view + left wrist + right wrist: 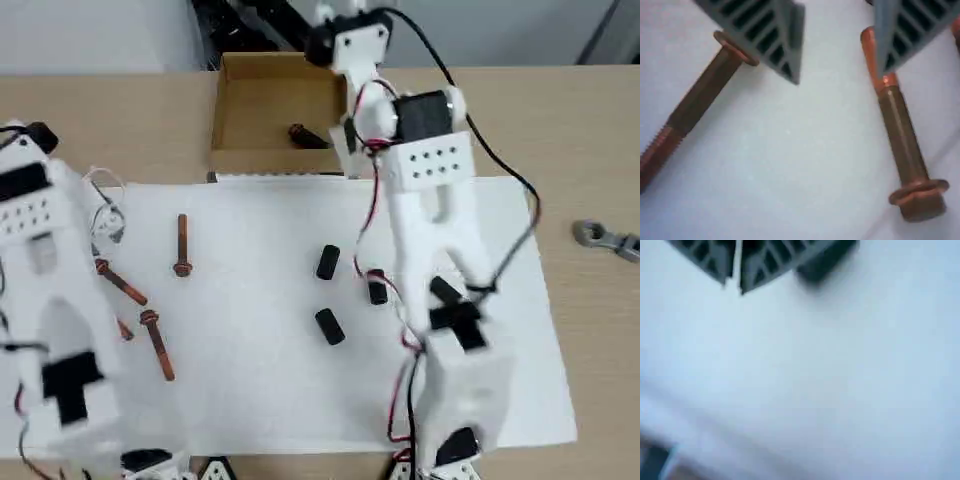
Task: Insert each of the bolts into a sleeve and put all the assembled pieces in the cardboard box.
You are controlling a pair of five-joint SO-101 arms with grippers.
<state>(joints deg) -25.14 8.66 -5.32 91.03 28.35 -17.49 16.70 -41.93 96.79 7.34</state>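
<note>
Copper-coloured bolts lie loose on the left part of the white sheet (250,390). A lone bolt (182,245) is set apart, and two slanted bolts, upper (121,283) and lower (157,344), are nearer the left arm.

The left tool (839,75) hangs close over the sheet with its jaws apart and nothing between them. One fingertip covers the head of a near bolt (695,105), the other the tip of a second bolt (905,145).

Three black sleeves (327,262) (329,326) (376,288) sit mid-sheet, apart from one another.

Beyond the sheet's far edge, the cardboard box (228,100) stands on the desk (120,120). It holds one assembled piece (305,135), a bolt in a dark sleeve, lying toward its right side.

The right arm stretches across the sheet to that side of the box. The right tool (734,286) has its jaws together but for a thin slit and grips nothing. It is above white sheet, with a blurred black piece (825,262) just beside it.
</note>
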